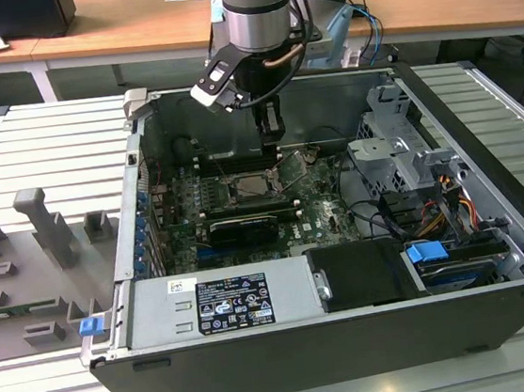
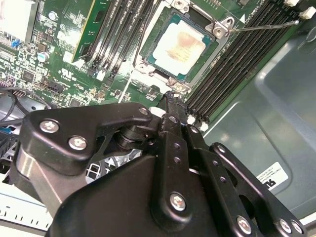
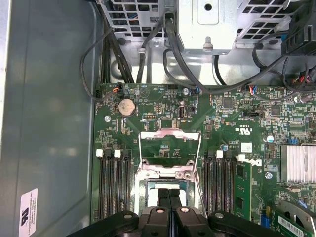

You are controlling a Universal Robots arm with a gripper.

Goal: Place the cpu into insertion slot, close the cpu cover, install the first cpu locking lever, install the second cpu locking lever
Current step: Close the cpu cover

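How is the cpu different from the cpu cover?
The cpu is a solid pale square, while the cpu cover is a silvery frame with a cut-out middle. The cpu lies flat in the insertion slot, but the cpu cover is swung open, away from it. Both are squarish and look metallic.

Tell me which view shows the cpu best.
The second wrist view: the cpu shows its whole pale top. In the first wrist view the claw covers most of it; the exterior view shows it small and far off.
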